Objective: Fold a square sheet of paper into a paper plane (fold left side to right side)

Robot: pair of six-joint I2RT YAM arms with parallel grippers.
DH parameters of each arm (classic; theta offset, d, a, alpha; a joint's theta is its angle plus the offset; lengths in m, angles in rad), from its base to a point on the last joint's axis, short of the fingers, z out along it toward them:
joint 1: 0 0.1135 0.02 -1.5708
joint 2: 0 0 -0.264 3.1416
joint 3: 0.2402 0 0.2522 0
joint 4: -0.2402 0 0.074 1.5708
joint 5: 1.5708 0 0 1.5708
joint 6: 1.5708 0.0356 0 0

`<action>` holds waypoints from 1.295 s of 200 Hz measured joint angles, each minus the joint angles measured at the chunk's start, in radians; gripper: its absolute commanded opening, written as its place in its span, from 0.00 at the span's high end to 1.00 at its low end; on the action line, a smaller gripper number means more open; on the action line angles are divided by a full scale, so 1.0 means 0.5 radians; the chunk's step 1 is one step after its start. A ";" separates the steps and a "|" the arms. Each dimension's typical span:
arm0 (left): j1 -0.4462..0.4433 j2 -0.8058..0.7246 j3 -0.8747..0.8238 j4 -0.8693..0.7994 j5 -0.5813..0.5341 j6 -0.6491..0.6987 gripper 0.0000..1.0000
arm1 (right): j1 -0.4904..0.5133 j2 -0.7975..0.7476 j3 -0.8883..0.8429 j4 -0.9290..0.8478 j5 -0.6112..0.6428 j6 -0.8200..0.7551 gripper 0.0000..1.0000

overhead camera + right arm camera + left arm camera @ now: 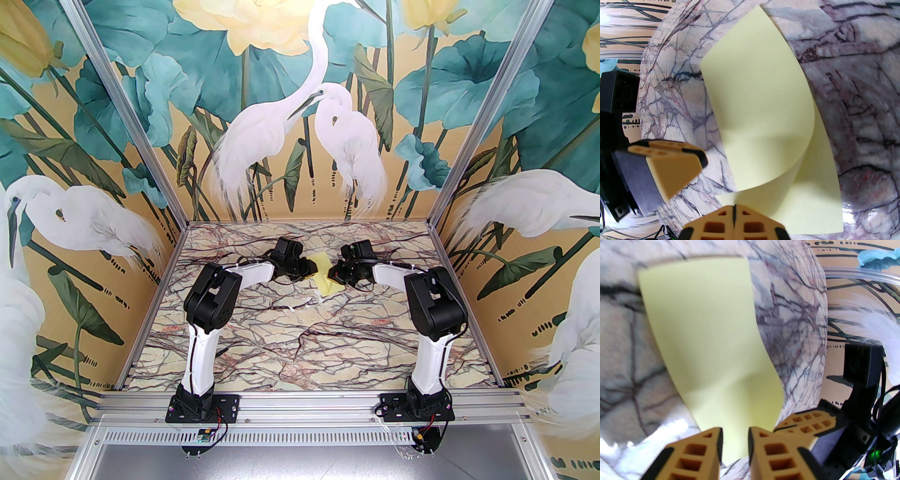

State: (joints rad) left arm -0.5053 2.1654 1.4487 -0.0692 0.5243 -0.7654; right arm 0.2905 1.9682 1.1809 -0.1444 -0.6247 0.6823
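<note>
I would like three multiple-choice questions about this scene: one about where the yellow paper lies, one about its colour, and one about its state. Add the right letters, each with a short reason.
1. Where is the square sheet of paper?
A. beside the arm bases
B. against the left wall
C. between the left hand and the right hand

2. What colour is it?
A. white
B. pale yellow
C. blue

3. What is its state?
A. one side curled over the rest
B. fully flat
C. crumpled into a ball

Answers:
1. C, the top view shows it between both hands on the marble table.
2. B, every view shows pale yellow.
3. A, the right wrist view shows a flap arching over the lower layer.
</note>
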 measured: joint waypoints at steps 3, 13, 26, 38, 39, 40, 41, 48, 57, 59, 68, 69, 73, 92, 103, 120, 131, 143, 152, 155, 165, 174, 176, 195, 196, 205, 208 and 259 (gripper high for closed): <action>-0.004 0.000 -0.001 0.010 0.007 -0.005 0.73 | 0.000 0.002 0.000 0.000 0.000 0.000 1.00; -0.018 0.000 -0.002 0.046 0.022 -0.014 0.73 | -0.004 0.010 0.000 -0.001 0.002 0.000 1.00; -0.034 0.000 -0.003 0.089 0.037 -0.028 0.72 | -0.004 0.018 0.000 -0.002 0.005 0.000 1.00; -0.048 0.000 -0.005 0.126 0.050 -0.043 0.71 | -0.004 0.019 0.000 -0.002 0.006 0.000 1.00; -0.049 0.000 -0.005 0.127 0.050 -0.043 0.71 | -0.004 0.019 0.000 -0.002 0.006 0.000 1.00; -0.050 0.000 -0.005 0.127 0.050 -0.043 0.71 | -0.004 0.019 0.000 -0.002 0.006 0.000 1.00; -0.050 0.000 -0.005 0.130 0.051 -0.044 0.71 | -0.004 0.019 0.000 -0.002 0.006 0.000 1.00; -0.055 0.000 -0.005 0.143 0.059 -0.052 0.71 | -0.004 0.019 0.000 -0.002 0.006 0.000 1.00; -0.060 0.000 -0.005 0.156 0.064 -0.058 0.71 | -0.005 0.019 0.000 -0.002 0.006 0.000 1.00; -0.062 0.000 -0.005 0.157 0.066 -0.058 0.71 | -0.005 0.019 0.000 -0.002 0.005 0.000 1.00; -0.064 0.000 -0.005 0.158 0.065 -0.058 0.71 | -0.005 0.019 0.000 -0.002 0.005 0.000 1.00; -0.064 0.000 -0.005 0.157 0.066 -0.058 0.71 | -0.005 0.019 0.000 -0.002 0.005 0.000 1.00; -0.064 0.000 -0.005 0.157 0.065 -0.058 0.71 | -0.005 0.019 0.000 -0.002 0.005 0.000 1.00; -0.066 0.000 -0.005 0.156 0.064 -0.058 0.71 | -0.005 0.019 0.000 -0.002 0.006 0.000 1.00; -0.066 0.000 -0.005 0.155 0.064 -0.058 0.71 | -0.005 0.019 0.000 -0.002 0.005 0.000 1.00; -0.066 0.000 -0.015 0.156 0.063 -0.058 0.70 | -0.005 0.019 0.000 -0.002 0.006 0.000 1.00; -0.068 0.000 -0.033 0.157 0.061 -0.060 0.71 | -0.005 0.019 0.000 -0.002 0.005 0.000 1.00; -0.073 0.000 -0.066 0.163 0.056 -0.069 0.71 | -0.005 0.019 0.000 -0.002 0.005 0.000 1.00; -0.077 0.000 -0.101 0.182 0.050 -0.083 0.71 | -0.005 0.019 0.000 -0.001 0.005 0.000 1.00; -0.081 0.000 -0.121 0.199 0.048 -0.096 0.71 | -0.005 0.019 0.000 -0.001 0.005 0.000 1.00; -0.085 0.000 -0.172 0.248 0.040 -0.118 0.71 | -0.005 0.019 0.000 -0.001 0.005 0.001 1.00; -0.089 -0.001 -0.231 0.307 0.035 -0.156 0.71 | -0.005 0.019 0.000 -0.001 0.005 0.001 1.00; -0.090 -0.001 -0.245 0.322 0.033 -0.163 0.71 | -0.005 0.019 0.000 -0.001 0.005 0.001 1.00; -0.089 -0.011 -0.330 0.454 0.027 -0.224 0.71 | -0.005 0.019 0.000 -0.001 0.005 0.000 1.00; -0.089 -0.012 -0.333 0.462 0.027 -0.231 0.70 | -0.005 0.019 0.000 0.000 0.005 0.001 1.00; -0.089 -0.014 -0.349 0.522 0.027 -0.257 0.71 | -0.005 0.019 0.000 0.000 0.005 0.000 1.00; -0.090 -0.014 -0.353 0.537 0.026 -0.266 0.71 | -0.005 0.019 0.000 0.000 0.005 0.001 1.00; -0.092 -0.034 -0.426 0.742 0.014 -0.356 0.70 | -0.005 0.019 0.000 0.000 0.005 0.000 1.00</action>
State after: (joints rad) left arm -0.5510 2.1487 1.2354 0.3016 0.5312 -0.9436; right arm 0.2878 1.9778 1.1809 -0.1444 -0.6220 0.6823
